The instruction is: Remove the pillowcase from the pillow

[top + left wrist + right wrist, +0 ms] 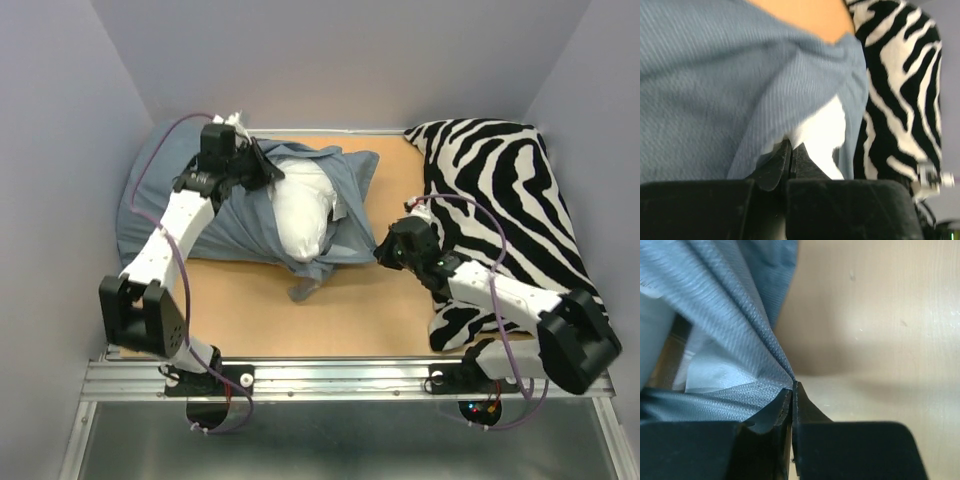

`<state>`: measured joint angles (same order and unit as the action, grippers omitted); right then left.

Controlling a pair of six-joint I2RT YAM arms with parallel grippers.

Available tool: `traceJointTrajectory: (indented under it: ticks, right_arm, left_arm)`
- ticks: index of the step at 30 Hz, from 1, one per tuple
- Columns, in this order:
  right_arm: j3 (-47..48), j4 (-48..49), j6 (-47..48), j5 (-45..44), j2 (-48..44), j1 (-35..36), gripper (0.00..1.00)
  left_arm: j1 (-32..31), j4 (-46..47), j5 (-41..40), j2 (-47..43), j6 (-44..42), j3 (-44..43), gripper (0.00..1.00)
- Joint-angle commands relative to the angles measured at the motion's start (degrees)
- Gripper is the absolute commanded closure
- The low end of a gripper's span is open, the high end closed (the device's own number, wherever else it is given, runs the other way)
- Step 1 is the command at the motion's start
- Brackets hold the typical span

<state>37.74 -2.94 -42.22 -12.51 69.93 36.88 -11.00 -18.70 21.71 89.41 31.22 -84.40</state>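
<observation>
The slate blue-grey pillowcase (230,215) lies bunched at the back left of the table, opened around the white pillow (305,210), whose middle is bare. My left gripper (262,168) is at the pillow's far end. In the left wrist view its jaws (791,147) are shut, pinching white pillow (822,135) cloth, with the pillowcase (715,95) draped over the left finger. My right gripper (382,250) is at the pillowcase's right flap. In the right wrist view it (793,386) is shut on a taut fold of the pillowcase (740,340) just above the table.
A black-and-white zebra-striped cushion (500,200) fills the right side, under and beside my right arm, and also shows in the left wrist view (900,90). Bare wooden table (300,315) lies in front of the pillow. Grey walls close in left, back and right.
</observation>
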Motion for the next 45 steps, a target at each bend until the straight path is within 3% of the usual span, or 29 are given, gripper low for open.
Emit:
traceJointTrajectory:
  ticks: [1,3,5,6,8,12,19,26,30,32,33,34,37,45]
  right_arm:
    - [7.16,-7.17,5.82,-1.47,9.31,-2.16,0.91]
    - [10.14,-5.16,6.44,0.81,12.32,-3.04,0.84]
    - [13.65,-4.53,7.49,1.52,15.65,-3.83,0.60]
    - [14.46,-4.36,8.02,1.61,16.20,-3.84,0.43]
    - [16.04,-4.18,9.25,2.14,15.68,-3.75,0.31]
    - [17.02,-4.09,10.05,5.74,9.01,-3.75,0.16]
    - [14.91,-3.57,9.78,8.91,0.90,-2.96,0.09]
    - [24.65,-2.95,11.19,8.03,13.62,-2.96,0.10]
    - [31.51,-4.00,11.28,3.39,19.97,-3.05,0.22]
    - [34.14,-4.53,11.19,-0.05,21.21,-3.74,0.41]
    - [35.12,-5.40,11.10,-0.23,22.86,-4.27,0.59]
    - [37.04,-6.37,10.84,-0.23,23.49,-4.80,0.68]
    - [37.94,-9.10,11.02,-3.30,24.81,-7.61,0.82]
    - [38.63,-9.45,10.93,-1.99,28.41,-17.19,0.82]
  left_arm:
    - [-4.26,13.51,-10.90,-16.68,-1.61,13.70,1.00]
    - [-7.26,14.48,-12.21,-20.39,-0.29,21.62,1.00]
    - [-11.64,15.53,-13.88,-24.60,0.85,27.76,1.00]
    - [-12.89,15.88,-14.41,-25.50,1.47,29.36,1.00]
    - [-15.70,16.15,-15.65,-27.09,1.91,32.87,1.00]
    - [-17.29,17.20,-16.97,-28.06,2.53,35.71,1.00]
    - [-19.93,17.56,-16.62,-28.41,1.91,35.62,1.00]
    - [-22.56,17.20,-17.67,-29.55,2.61,36.67,1.00]
    - [-23.97,16.68,-18.29,-29.99,2.62,37.03,1.00]
    - [-24.41,15.98,-18.37,-31.04,3.14,37.29,1.00]
    - [-25.29,15.80,-18.29,-31.48,3.23,38.07,1.00]
    - [-25.73,15.62,-18.37,-32.53,3.32,38.26,1.00]
    - [-26.70,13.35,-19.51,-34.47,3.23,38.87,1.00]
    - [-26.79,7.28,-18.64,-43.08,2.53,39.22,1.00]
